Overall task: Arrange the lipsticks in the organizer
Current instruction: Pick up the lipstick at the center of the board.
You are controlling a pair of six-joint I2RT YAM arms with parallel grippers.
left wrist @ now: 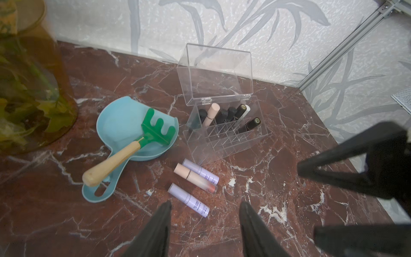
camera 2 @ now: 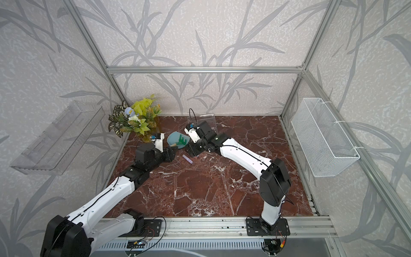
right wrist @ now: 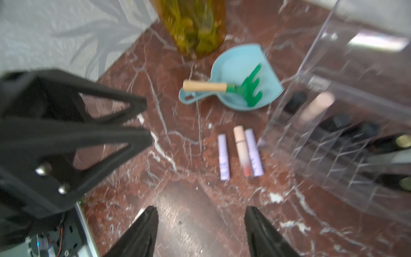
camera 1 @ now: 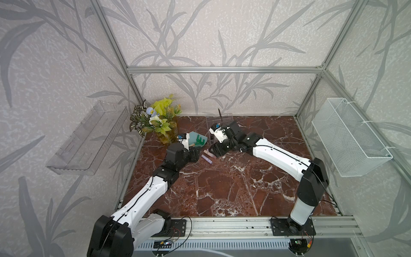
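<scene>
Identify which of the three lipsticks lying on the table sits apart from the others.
The lilac tube farthest from the organizer; the pink tube and other lilac tube lie side by side.

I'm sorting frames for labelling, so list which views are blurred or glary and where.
Right wrist view: motion blur all over, the organizer smeared, a white glare patch on its lid. Left wrist view: sharp on the loose lipsticks, softer at the vase. Both top views: crisp and evenly lit, though small things show tiny.
</scene>
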